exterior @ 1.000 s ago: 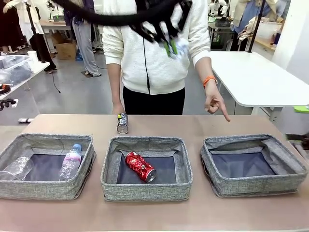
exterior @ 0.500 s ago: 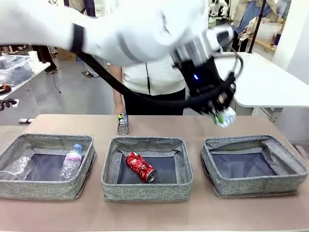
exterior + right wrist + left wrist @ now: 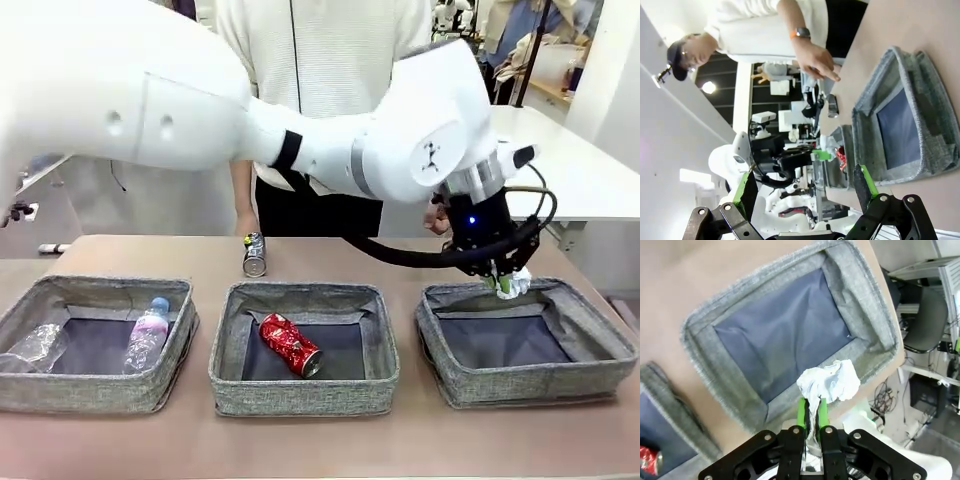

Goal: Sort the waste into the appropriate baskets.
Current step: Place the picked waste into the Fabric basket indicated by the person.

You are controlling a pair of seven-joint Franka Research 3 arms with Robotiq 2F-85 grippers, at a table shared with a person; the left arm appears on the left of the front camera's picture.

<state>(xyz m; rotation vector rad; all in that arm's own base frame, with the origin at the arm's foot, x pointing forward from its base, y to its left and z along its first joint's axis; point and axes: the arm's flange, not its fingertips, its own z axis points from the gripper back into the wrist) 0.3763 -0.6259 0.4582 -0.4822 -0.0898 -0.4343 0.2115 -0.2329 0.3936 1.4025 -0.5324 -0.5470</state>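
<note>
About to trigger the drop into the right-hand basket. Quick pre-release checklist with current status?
1. Paper wad pinched in left gripper fingers: ok.
2. Wad over the right basket opening: ok; it sits near the far rim.
3. Basket floor free of other waste: ok.
4. Person's hand outside the basket: ok, it is behind the arm.
5. Right gripper open, off to the side: ok.

The right gripper (image 3: 805, 186) hangs with its fingers spread wide, beside a grey basket (image 3: 920, 167); a person's hand (image 3: 816, 61) points toward the table (image 3: 912, 27).
</note>
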